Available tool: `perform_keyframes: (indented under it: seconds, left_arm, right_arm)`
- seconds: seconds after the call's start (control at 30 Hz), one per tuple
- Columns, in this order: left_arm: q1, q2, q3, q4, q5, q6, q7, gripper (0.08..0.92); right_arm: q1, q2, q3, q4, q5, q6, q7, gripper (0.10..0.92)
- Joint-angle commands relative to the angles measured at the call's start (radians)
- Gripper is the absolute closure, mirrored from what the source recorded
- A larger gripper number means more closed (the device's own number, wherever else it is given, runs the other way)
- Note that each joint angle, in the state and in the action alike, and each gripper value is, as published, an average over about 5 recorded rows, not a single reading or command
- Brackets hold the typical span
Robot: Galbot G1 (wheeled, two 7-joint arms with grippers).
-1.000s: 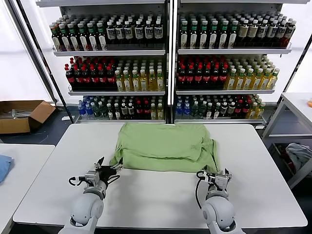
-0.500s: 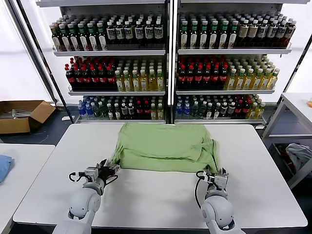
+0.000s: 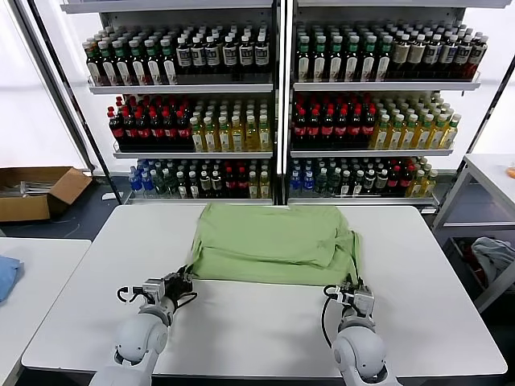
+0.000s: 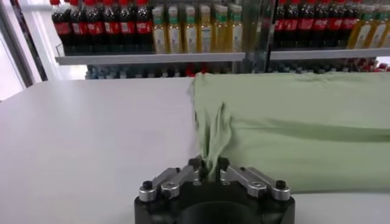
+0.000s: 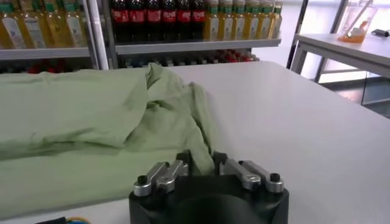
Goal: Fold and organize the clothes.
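One light green shirt [image 3: 273, 244] lies spread plain side up on the white table [image 3: 257, 326], at its far middle. My left gripper [image 3: 184, 281] is at the shirt's near left corner, shut on a pinch of the green cloth, which rises in a ridge from the jaws in the left wrist view [image 4: 209, 165]. My right gripper [image 3: 352, 287] is at the shirt's near right corner. In the right wrist view [image 5: 200, 161] the cloth [image 5: 79, 115] fills the gap between its fingers. No collar, buttons or print show.
Shelves of bottles [image 3: 273, 104] stand behind the table. A cardboard box [image 3: 32, 189] sits on the floor at the far left. A side table with a blue cloth [image 3: 4, 273] stands at the left, and another table [image 3: 491, 173] with a cloth bundle [image 3: 495, 257] below it at the right.
My left gripper, open a second ago, has come down and shut on the shirt's left corner. My right gripper has come down and shut on the right corner.
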Motion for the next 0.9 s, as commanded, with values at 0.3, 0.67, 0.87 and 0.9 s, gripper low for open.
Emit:
perform_keyframes:
  seconds: [0.3,0.67,0.87,0.9]
  left_arm:
    - [0.324,0.037,-0.024,-0.391,0.010,0.006,-0.020,0.909]
    - [0.730,0.080,-0.023,-0.676,0.055,-0.019,-0.076,0.909]
    - [0.777,0.072,0.003,-0.644,0.071,-0.029,-0.083,0.909]
    - [0.777,0.071,0.003,-0.637,0.073,-0.032,-0.084,0.909]
  right_arm:
    - [-0.208,0.012,0.000,0.274,-0.033,-0.001,0.009,0.879]
    - [-0.590,-0.033,0.020,0.428,-0.132,0.075,0.017,0.879]
    - [-0.586,-0.030,0.018,0.412,-0.138,0.065,0.022,0.879]
    - [-0.585,-0.030,0.017,0.408,-0.140,0.064,0.022,0.879]
